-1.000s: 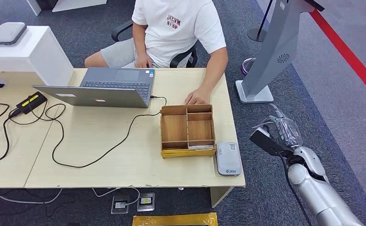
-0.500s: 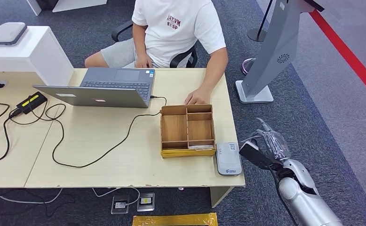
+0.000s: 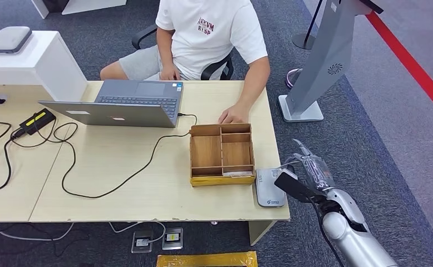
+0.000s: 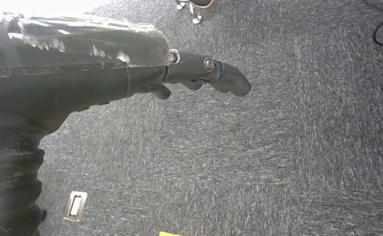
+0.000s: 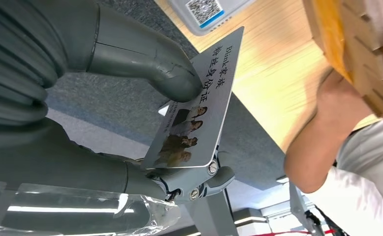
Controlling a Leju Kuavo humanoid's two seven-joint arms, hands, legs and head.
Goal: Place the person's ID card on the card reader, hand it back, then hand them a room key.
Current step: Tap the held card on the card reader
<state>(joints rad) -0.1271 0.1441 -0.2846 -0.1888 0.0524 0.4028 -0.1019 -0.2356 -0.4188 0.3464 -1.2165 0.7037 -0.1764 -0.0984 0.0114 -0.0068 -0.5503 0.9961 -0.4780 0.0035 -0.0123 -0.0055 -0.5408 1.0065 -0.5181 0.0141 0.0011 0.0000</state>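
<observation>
Right hand (image 3: 309, 175) hovers at the desk's right end in the head view, its dark thumb side overlapping the right edge of the grey card reader (image 3: 269, 187). That reader lies flat on the wooden desk (image 3: 119, 183), just beside the front right corner of a partitioned wooden tray (image 3: 222, 154). Beyond the tray, a person's hand (image 3: 234, 115) rests on the desk, touching the tray's far rim. An open laptop (image 3: 122, 102) sits further left, its black cable (image 3: 119, 178) looping across the desk between laptop and tray. A grey kiosk stand (image 3: 320, 67) rises from the carpet off the desk's right side.

Over in the left wrist view, the left hand (image 4: 199, 78) hangs over grey carpet (image 4: 278, 162), fingers only slightly bent and gripping nothing.

On to the right wrist view: the right hand pinches the ID card (image 5: 199, 108) between the thick grey thumb (image 5: 145, 59) and the darker fingers (image 5: 199, 184) beneath it. The card's printed face shows small portraits and text. One card corner is near the card reader, whose QR label shows. The person's forearm (image 5: 322, 147) lies close by, next to the tray's edge.
</observation>
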